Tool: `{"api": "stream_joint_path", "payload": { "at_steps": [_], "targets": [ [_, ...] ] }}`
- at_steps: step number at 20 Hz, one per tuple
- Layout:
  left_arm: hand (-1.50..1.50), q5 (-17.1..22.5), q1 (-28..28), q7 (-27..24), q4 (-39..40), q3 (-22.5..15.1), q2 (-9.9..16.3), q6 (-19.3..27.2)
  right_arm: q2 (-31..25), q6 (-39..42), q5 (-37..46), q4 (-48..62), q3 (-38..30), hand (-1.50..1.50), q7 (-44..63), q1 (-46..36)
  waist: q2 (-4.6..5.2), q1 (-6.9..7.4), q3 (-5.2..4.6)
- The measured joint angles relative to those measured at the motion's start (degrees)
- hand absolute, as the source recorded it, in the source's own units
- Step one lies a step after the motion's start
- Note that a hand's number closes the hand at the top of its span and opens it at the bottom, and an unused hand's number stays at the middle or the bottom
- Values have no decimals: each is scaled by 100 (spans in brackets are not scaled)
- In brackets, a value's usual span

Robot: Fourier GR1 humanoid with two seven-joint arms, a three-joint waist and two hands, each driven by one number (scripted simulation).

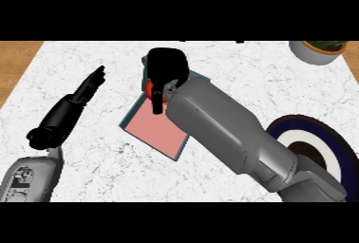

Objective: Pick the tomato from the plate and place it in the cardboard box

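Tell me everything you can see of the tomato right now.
Only a small red sliver of the tomato shows. The black right hand is curled round it and hides the rest, so its full shape cannot be told. It is off the plate, held above the far end of the pink-floored box on the white counter.

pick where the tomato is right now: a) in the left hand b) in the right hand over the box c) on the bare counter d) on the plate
b: the tomato shows as a red patch inside the curled fingers of the right hand, above the box; the plate has no tomato on it.
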Motion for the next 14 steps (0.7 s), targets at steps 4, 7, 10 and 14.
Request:
{"api": "stream_joint_path", "payload": {
  "at_steps": [4,7,10,14],
  "targets": [
    [0,-80,127,26,-121,-40,-74,87,-10,286,-239,223,-210,-150,-784,32,-10,-45,3],
    [0,-105,198,67,-235,-81,-106,95,-4,-69,-281,144,-330,-150,-1370,176,-13,-63,6],
    [0,-86,192,77,-241,-55,-106,94,3,-797,-588,-221,-746,-150,-1802,286,-13,-64,14],
    [0,-58,166,31,-206,-42,-91,50,6,-1828,-1341,-671,-1571,-150,-2233,551,4,-48,22]
  ]
}}
